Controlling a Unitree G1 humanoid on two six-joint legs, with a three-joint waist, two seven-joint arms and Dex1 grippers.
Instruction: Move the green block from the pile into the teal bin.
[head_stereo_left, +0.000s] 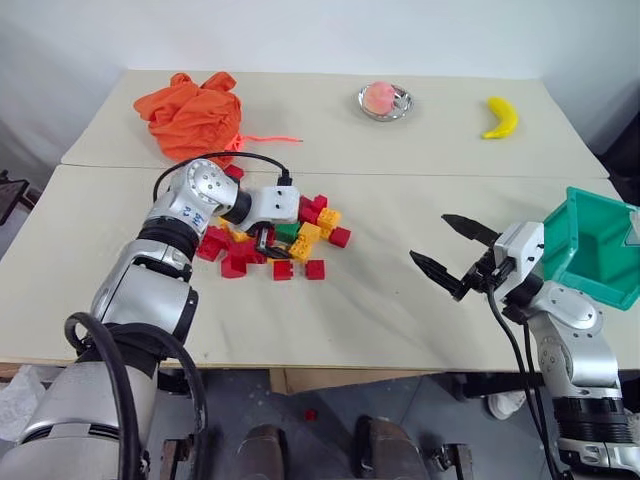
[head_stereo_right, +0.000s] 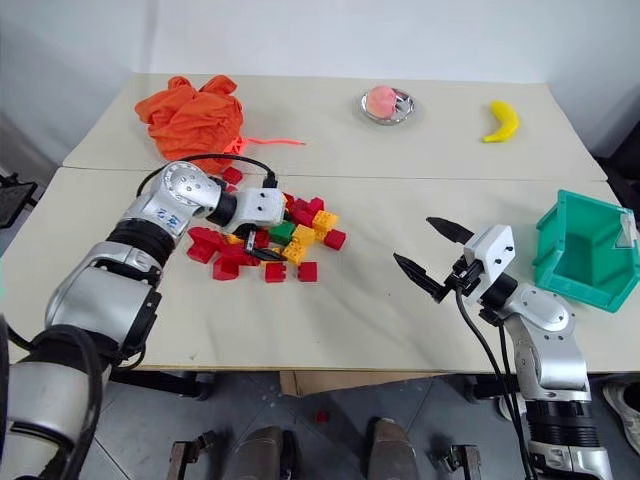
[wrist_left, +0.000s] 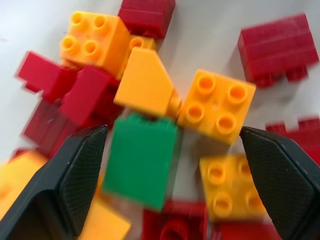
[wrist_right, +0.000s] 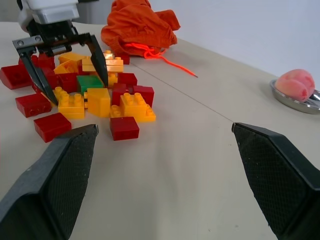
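The table (head_stereo_left: 400, 300) is made of two pale tops joined along a seam, and everything stands on it. The orange cloth bundle (head_stereo_left: 190, 112) lies at the far left, well apart from the work, so I think it plays no part here. The teal bin (head_stereo_right: 585, 250) stands at the right edge of the table, just beyond the right arm, with its mouth upward; this place seems chosen so that a block can simply be dropped into it.

The pile (head_stereo_left: 280, 240) of red and yellow bricks is spread near the middle-left of the table. The left gripper (wrist_left: 172, 170) hangs over the pile and points down into it, with the fingers spread wide. In the left wrist view the green block (wrist_left: 142, 162) lies between the two fingers, closer to one of them, and no pad touches it. It rests among yellow and red bricks, so the wide opening probably gives room to come down around it without pushing the neighbours.

The right gripper (head_stereo_right: 432, 250) is held above the bare table between the pile and the bin, its fingers wide apart and holding nothing. It looks to be waiting.

At the far side are a small metal dish (head_stereo_left: 385, 101) with a pink fruit, and a banana (head_stereo_left: 499, 117).
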